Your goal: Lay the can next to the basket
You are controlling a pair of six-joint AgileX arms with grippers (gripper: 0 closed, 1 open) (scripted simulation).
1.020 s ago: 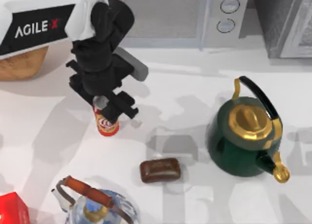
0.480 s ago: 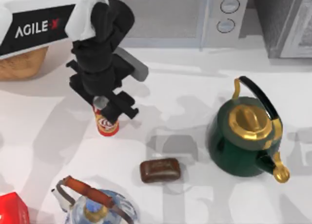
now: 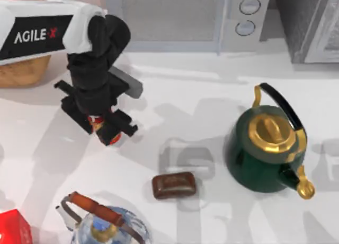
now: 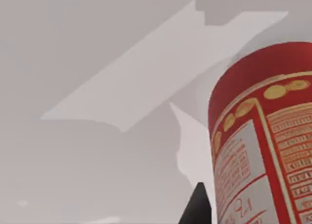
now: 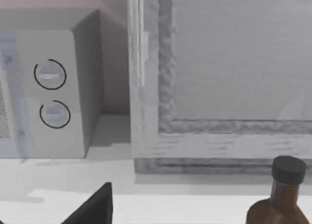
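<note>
The red can (image 3: 97,122) is almost hidden under my left gripper (image 3: 103,128), which is shut on it left of the table's middle. Only slivers of red show between the black fingers. The left wrist view has the can (image 4: 263,151) close up, red with gold bands and print, above the white table, with one dark fingertip (image 4: 197,209) beside it. The wicker basket (image 3: 21,69) sits at the far left edge, partly under my left arm. A dark edge of my right gripper (image 5: 95,209) faces the microwave and back wall.
A green kettle (image 3: 267,148) with a gold lid stands at the right. A brown block (image 3: 174,184) lies near the middle front. A glass jug (image 3: 103,223) and a red box (image 3: 13,228) sit front left. A microwave (image 3: 185,16) lines the back. A brown bottle (image 5: 280,195) stands by the wall.
My left gripper has moved left and a little toward the front, carrying the can off its earlier spot and closer to the basket. Everything else stayed put.
</note>
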